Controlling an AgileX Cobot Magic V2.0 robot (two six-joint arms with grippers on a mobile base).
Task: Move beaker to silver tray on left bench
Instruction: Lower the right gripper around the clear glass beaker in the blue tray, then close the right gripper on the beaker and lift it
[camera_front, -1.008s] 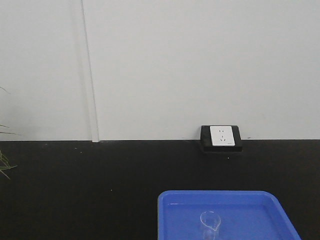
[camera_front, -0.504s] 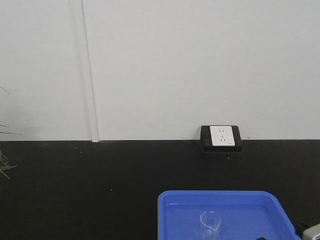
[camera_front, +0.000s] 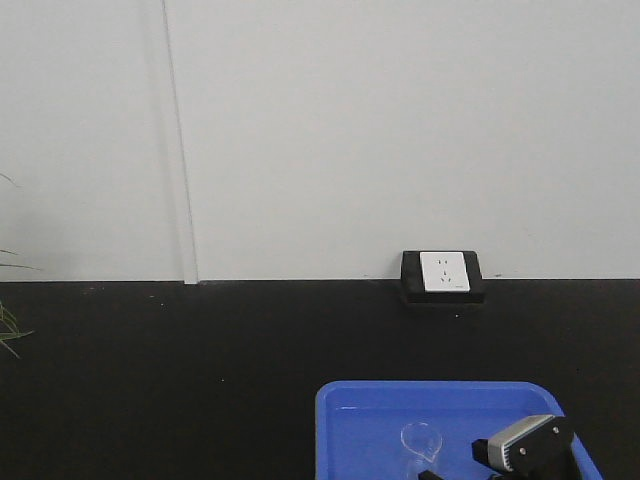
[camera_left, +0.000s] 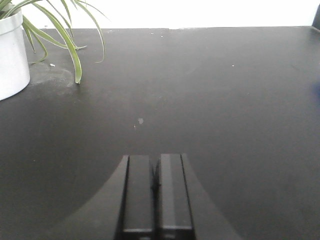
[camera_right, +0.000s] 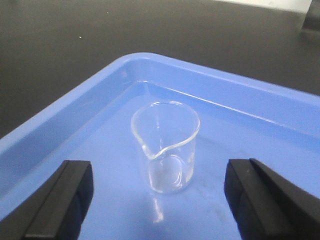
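The small clear beaker (camera_right: 165, 146) stands upright in the bright blue tray (camera_right: 75, 125), spout towards the camera. It also shows at the bottom of the front view (camera_front: 420, 448). My right gripper (camera_right: 157, 187) is open wide, its two black fingers (camera_right: 60, 197) low over the blue tray, on either side of the beaker and just short of it. In the front view only the right arm's wrist (camera_front: 525, 447) and gripper show, at and right of the beaker. My left gripper (camera_left: 155, 172) is shut and empty over the black bench top (camera_left: 200, 100). The silver tray is out of view.
A white pot with a green plant (camera_left: 12, 55) stands at the far left of the bench. A black-and-white wall socket box (camera_front: 443, 277) sits at the back of the bench against the white wall. The blue tray (camera_front: 350, 430) lies at the front right.
My right arm has come into the front view from the lower right and moved left toward the beaker. The beaker has not moved.
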